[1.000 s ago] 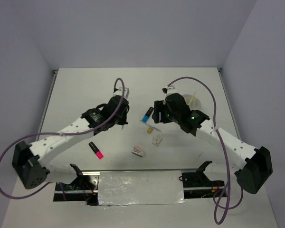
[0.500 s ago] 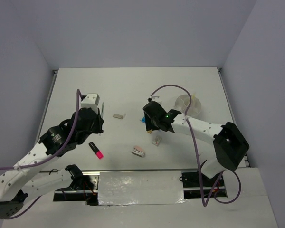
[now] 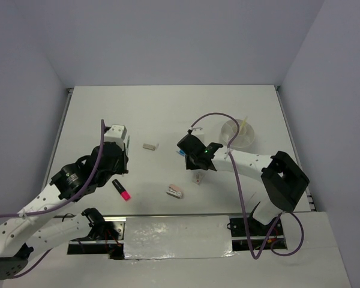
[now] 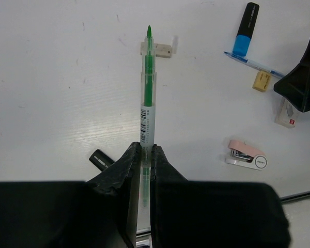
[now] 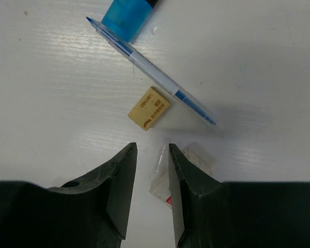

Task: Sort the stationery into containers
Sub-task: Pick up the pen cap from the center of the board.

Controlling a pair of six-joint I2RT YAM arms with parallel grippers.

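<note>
Left hand [image 4: 143, 155] clamped green pen [image 4: 147, 98] by tail end, could've pivoted loose. Right hand [image 5: 149, 165] part-open, only corner of clear packet [image 5: 188, 163] below gap between jaws; might've squirted out, bumped tan eraser [image 5: 149, 108].

Left arm drew back. Its end effector [image 4: 143, 155], green pen [image 4: 147, 98] clamped in it, went from just beyond and left of the pink stapler [image 3: 175, 191] to well left of it. It ended over the black end of the pink-ended highlighter [image 3: 121, 190]. This uncovered a small whitish block [image 3: 150, 146] beyond and left of the stapler.

Right arm folded at the elbow and swung round. Its end effector [image 5: 151, 150] came nearer the stapler from beyond and right of it, ending lower, just beyond and right. In the top view it came to cover most of the blue-ended marker [image 4: 246, 23] and all of the tan eraser [image 5: 149, 108].
</note>
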